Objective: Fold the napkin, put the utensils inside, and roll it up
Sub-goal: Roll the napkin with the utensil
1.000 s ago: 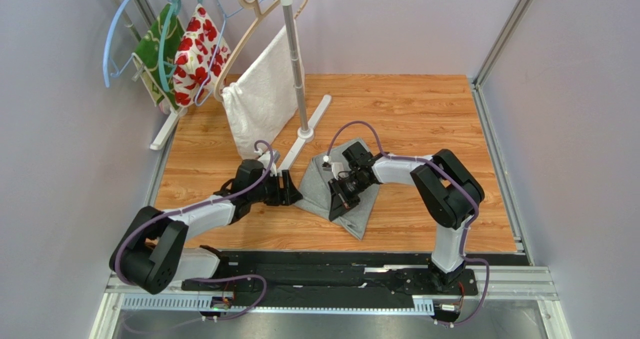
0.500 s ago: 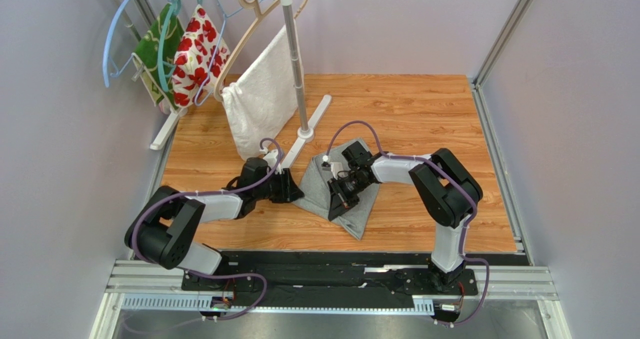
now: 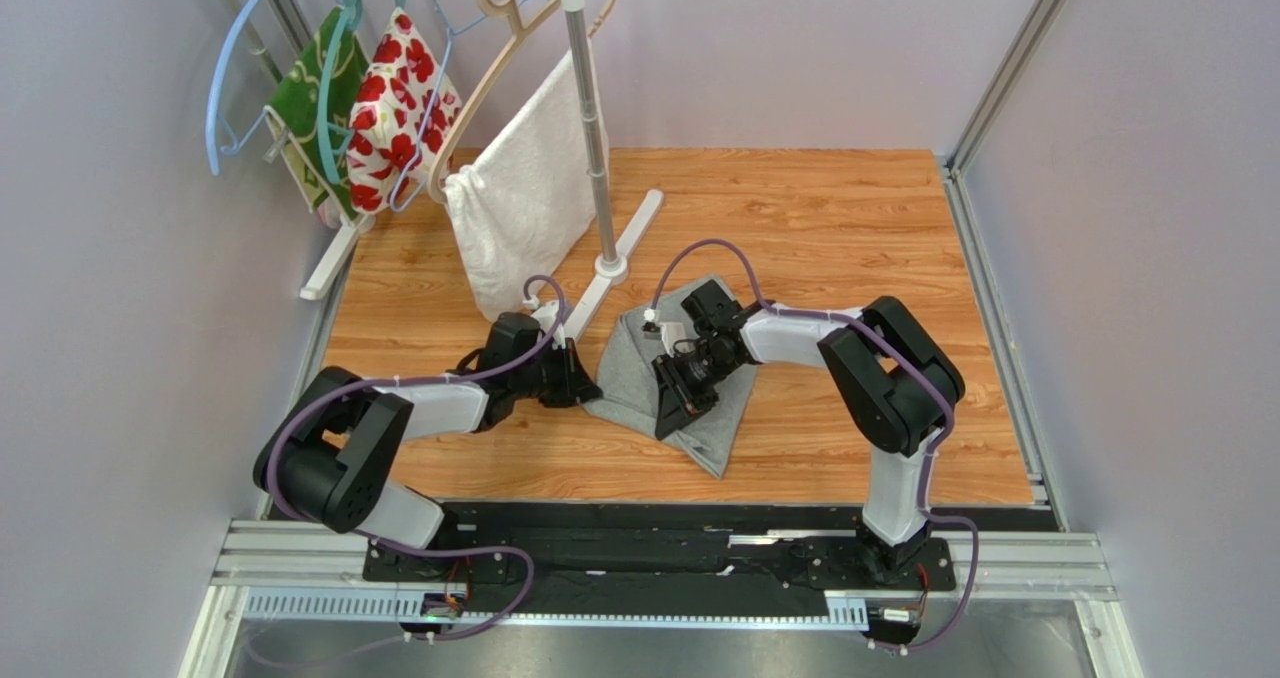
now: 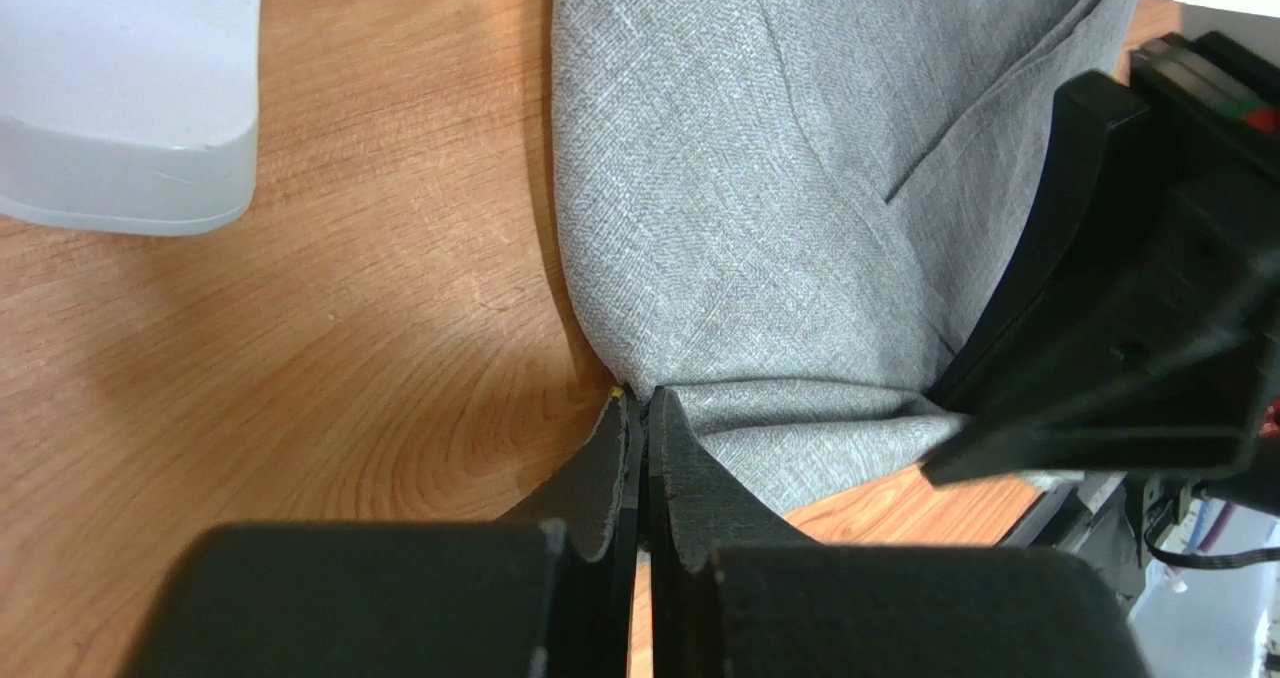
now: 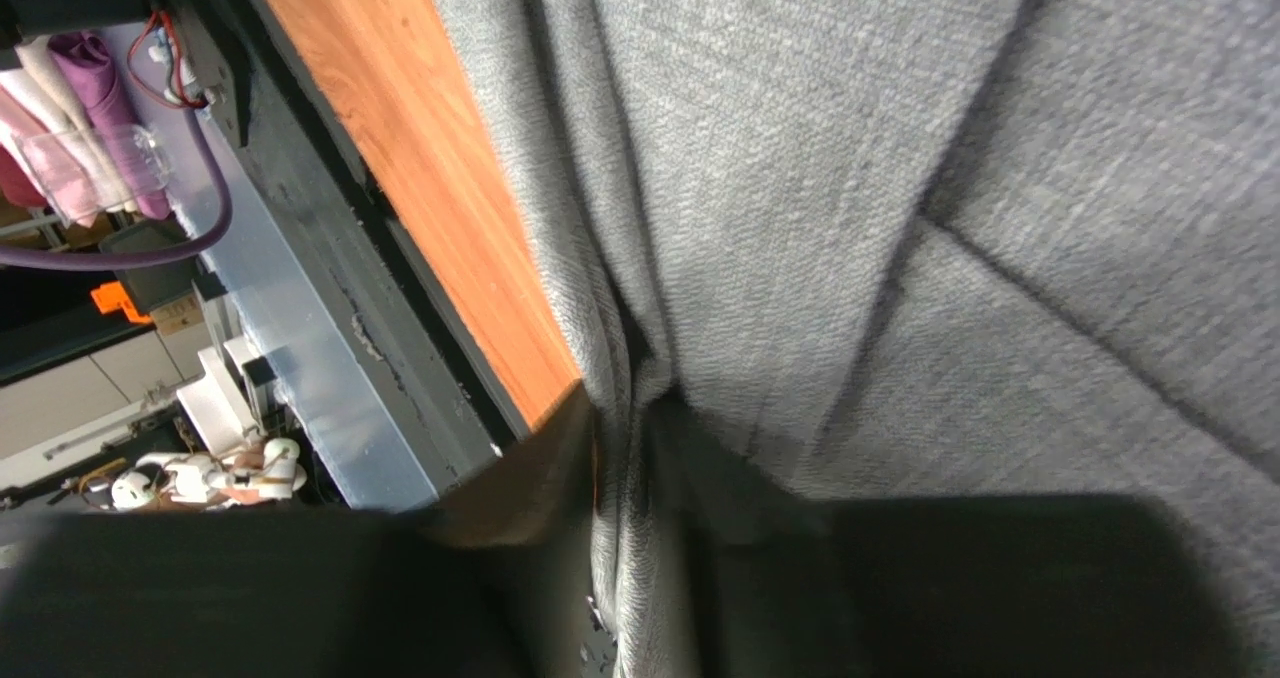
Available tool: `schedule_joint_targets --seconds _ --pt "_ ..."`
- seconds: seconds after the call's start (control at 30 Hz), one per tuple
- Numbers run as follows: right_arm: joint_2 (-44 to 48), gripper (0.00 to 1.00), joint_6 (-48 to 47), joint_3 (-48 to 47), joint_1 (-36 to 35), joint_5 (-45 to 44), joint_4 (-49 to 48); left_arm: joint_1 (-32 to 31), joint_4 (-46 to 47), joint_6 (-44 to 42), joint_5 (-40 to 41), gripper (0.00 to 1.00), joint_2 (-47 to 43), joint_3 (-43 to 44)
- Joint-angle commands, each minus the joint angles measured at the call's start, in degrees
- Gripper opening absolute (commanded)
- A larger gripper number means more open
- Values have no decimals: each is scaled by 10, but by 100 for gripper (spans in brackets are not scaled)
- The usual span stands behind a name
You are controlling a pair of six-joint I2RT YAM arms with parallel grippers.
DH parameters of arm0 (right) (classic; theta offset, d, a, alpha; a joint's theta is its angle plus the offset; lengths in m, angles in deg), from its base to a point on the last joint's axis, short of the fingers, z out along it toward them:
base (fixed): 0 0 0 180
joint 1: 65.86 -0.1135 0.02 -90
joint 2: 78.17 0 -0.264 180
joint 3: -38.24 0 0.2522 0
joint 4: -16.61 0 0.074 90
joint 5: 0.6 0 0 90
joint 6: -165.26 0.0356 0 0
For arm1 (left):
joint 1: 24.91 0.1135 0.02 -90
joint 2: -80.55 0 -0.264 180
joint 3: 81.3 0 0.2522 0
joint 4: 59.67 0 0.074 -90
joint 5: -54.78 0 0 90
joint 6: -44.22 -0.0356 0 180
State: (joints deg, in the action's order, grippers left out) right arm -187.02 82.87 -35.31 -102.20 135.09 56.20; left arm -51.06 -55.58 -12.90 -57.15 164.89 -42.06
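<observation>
The grey napkin (image 3: 631, 366) lies partly folded on the wooden table between my two arms. My left gripper (image 3: 583, 386) is at its left edge. In the left wrist view its fingers (image 4: 643, 405) are pressed together right where the napkin's (image 4: 751, 183) folded corner meets the tips. My right gripper (image 3: 672, 405) is over the napkin's near right part, and a bunched ridge of napkin (image 5: 902, 183) runs between its fingers (image 5: 631, 453), which stand close on both sides. The utensils are out of view.
A clothes rack pole (image 3: 594, 123) stands behind the napkin, and its white foot (image 4: 120, 93) is close to my left gripper. A white towel (image 3: 519, 206), red-flowered fabric (image 3: 394, 101) and green fabric (image 3: 308, 108) hang from it. A black rail (image 3: 676, 516) borders the near table edge.
My left arm has reached right to the napkin's left edge and its jaws have closed there. The right gripper has stayed over the napkin, shifting only slightly.
</observation>
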Motion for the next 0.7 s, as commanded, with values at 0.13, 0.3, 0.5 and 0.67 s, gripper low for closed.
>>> schedule_joint_targets --seconds 0.13,0.3,0.5,0.67 --pt "101 46 3 -30 1 -67 27 0 -109 -16 27 0 -22 35" --pt "176 49 6 0 -5 -148 29 6 -149 -23 28 0 -21 56" --pt "265 51 7 63 -82 -349 2 11 -195 -29 29 0 -15 81" --pt "296 52 31 113 -171 -486 -30 12 -213 -27 24 0 0 97"
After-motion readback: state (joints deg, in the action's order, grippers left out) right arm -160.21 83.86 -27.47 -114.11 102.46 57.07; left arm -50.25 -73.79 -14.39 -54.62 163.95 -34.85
